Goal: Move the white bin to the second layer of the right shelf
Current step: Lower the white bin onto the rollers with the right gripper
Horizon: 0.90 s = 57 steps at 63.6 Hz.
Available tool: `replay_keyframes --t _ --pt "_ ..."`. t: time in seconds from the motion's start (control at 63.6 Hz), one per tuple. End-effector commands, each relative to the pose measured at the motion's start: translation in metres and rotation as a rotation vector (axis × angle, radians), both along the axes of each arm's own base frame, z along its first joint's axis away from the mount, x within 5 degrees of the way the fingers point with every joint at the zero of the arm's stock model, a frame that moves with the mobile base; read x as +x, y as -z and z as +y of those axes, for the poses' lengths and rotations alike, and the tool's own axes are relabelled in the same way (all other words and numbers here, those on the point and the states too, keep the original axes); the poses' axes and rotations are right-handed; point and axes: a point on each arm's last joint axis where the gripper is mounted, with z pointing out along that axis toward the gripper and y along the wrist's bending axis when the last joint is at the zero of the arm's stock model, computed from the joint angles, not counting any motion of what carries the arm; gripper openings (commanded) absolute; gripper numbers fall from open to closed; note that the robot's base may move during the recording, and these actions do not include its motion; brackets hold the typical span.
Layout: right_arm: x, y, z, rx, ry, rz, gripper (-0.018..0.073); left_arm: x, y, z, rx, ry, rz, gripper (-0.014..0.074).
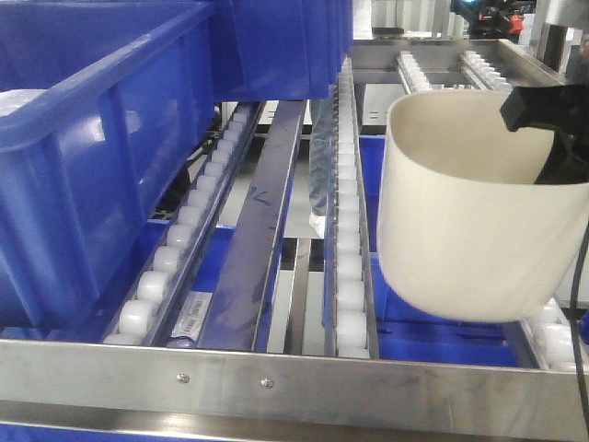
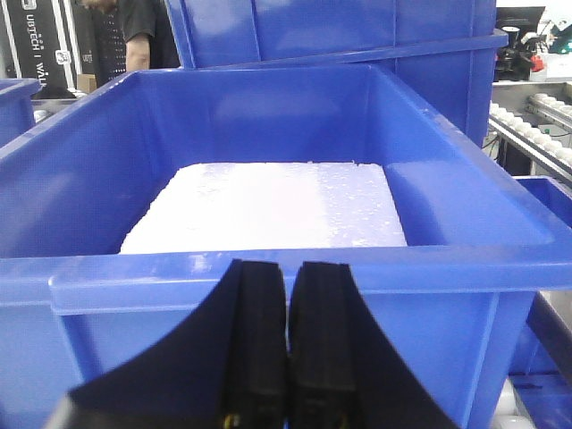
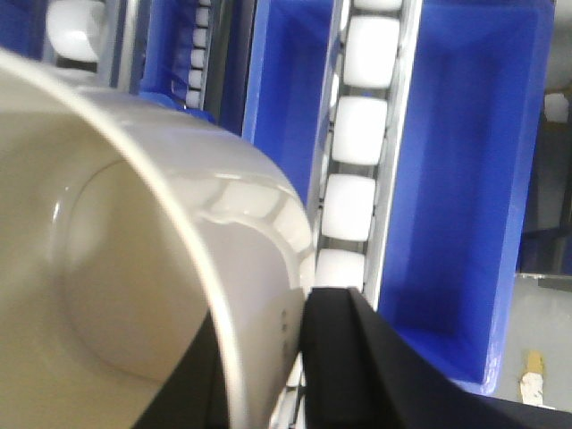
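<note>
Above the right shelf second layer point(image 1: 350, 276), beside the blue crate point(image 1: 101, 157), the white bin point(image 1: 469, 221) hangs tilted, pinched at its rim by the right gripper point(image 3: 268, 375); it should level it before lowering onto the rollers, while the left gripper point(image 2: 288, 357) idles closed.

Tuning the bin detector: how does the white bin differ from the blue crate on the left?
The white bin is cream, rounded and tapering; the blue crate is rectangular and looks larger. The bin is empty, tilted, its wall clamped in the right gripper; the crate sits on the roller rails, with a white foam slab inside. Both are open-topped.
</note>
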Motion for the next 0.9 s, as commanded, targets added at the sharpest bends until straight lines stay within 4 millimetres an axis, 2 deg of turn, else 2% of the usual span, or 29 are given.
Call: replay_keyframes --t 0.0,0.471,0.66,0.88 --pt "0.008 -0.018 0.001 0.024 0.014 -0.108 0.0056 0.0 0.003 0.0 -0.023 -0.002 -0.065 0.0085" --pt "0.001 -0.008 0.012 0.015 -0.037 -0.083 0.0056 0.0 0.003 0.0 -0.023 -0.002 -0.065 0.0085" --pt "-0.013 0.005 0.008 0.01 -0.029 -0.084 0.0056 0.0 0.003 0.0 -0.023 -0.002 -0.065 0.0085" --pt "-0.015 0.01 0.007 0.009 -0.026 -0.088 0.0056 0.0 0.003 0.0 -0.023 -0.002 -0.065 0.0085"
